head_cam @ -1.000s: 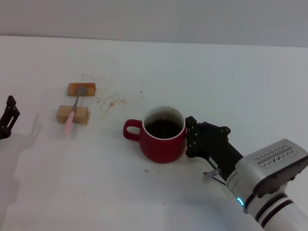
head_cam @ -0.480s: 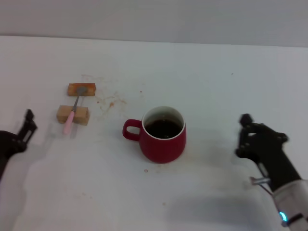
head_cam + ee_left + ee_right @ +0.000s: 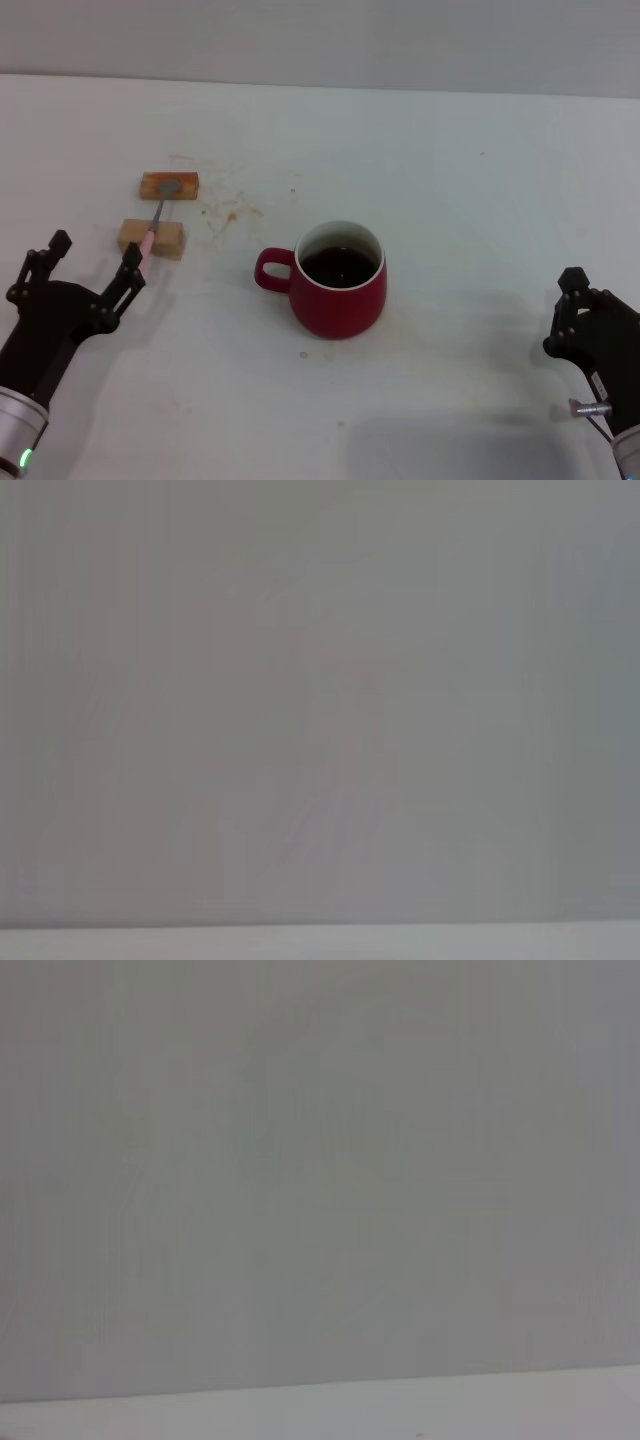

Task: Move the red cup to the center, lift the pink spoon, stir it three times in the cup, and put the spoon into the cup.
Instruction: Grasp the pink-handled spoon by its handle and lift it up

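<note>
The pink spoon (image 3: 152, 236) lay across two tan blocks (image 3: 152, 238) near the surface's left edge, its length running front to back, just beyond the open left claw (image 3: 92, 262), far nearer than the right claw (image 3: 570, 312), which was shut and empty, while the red cup (image 3: 338, 279) stood central.

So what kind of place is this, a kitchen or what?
Probably a lab test bench, not a kitchen: a bare white table against a blank wall, holding only a red cup, a pink spoon propped on two tan blocks.
</note>
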Available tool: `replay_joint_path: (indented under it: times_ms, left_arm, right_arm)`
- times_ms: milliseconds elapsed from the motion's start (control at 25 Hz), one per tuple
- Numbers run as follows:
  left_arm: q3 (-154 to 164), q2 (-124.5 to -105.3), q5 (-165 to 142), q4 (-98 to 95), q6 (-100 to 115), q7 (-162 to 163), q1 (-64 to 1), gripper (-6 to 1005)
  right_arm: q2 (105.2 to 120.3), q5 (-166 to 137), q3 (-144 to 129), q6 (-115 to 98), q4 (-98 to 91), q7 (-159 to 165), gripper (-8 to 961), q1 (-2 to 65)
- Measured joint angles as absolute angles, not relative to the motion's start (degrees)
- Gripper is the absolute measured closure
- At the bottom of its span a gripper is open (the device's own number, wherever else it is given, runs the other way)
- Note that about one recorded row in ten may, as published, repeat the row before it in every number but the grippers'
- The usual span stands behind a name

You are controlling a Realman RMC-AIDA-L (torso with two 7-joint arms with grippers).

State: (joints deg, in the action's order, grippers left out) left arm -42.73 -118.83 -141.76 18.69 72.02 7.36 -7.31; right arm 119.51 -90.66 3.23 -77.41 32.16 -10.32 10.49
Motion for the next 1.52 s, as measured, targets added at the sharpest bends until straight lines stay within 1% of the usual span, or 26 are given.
replay_joint_path:
  times_ms: [600, 1520]
  left_arm:
    - [-40.3, -119.09, -141.3, 20.5, 63.6, 6.9, -8.3, 194]
    - [-40.5, -119.02, -141.0, 20.0, 60.2, 6.6, -11.3, 200]
  right_arm:
    - [119.46, -90.6, 2.8, -78.5, 32.1, -10.4, 953, 10.3]
    - [119.44, -90.7, 2.5, -79.5, 32.4, -10.4, 953, 9.9]
